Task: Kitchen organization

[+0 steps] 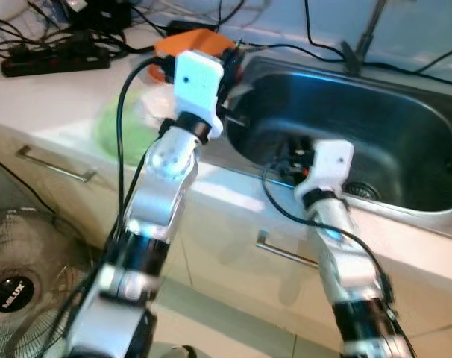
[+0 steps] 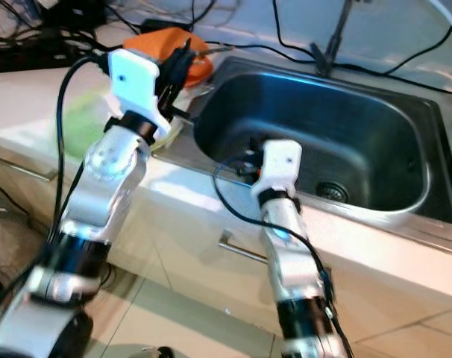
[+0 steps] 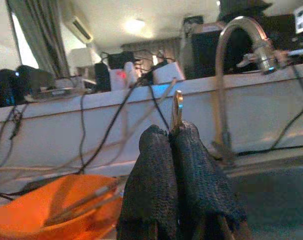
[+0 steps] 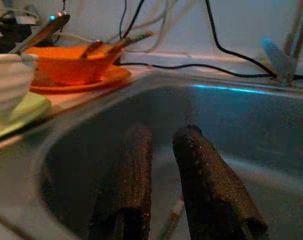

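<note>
While the left gripper [image 3: 174, 145] pinches a thin metal utensil [image 3: 177, 107] between closed fingers, raised over the counter by the sink's [image 2: 405, 205] far left corner, the job looks partway done; an orange bowl [image 4: 74, 62] on the counter just left of the sink already holds several utensils, near a white bowl [image 4: 6, 82] on a green plate [image 1: 121, 130]; the right gripper [image 4: 161, 175] is held just above the basin with fingers narrowly parted, holding nothing; a slim item [image 4: 171, 220] lies below it, probably still to collect.

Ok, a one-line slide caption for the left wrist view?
Left gripper shut on a thin metal utensil, above the orange bowl.
</note>
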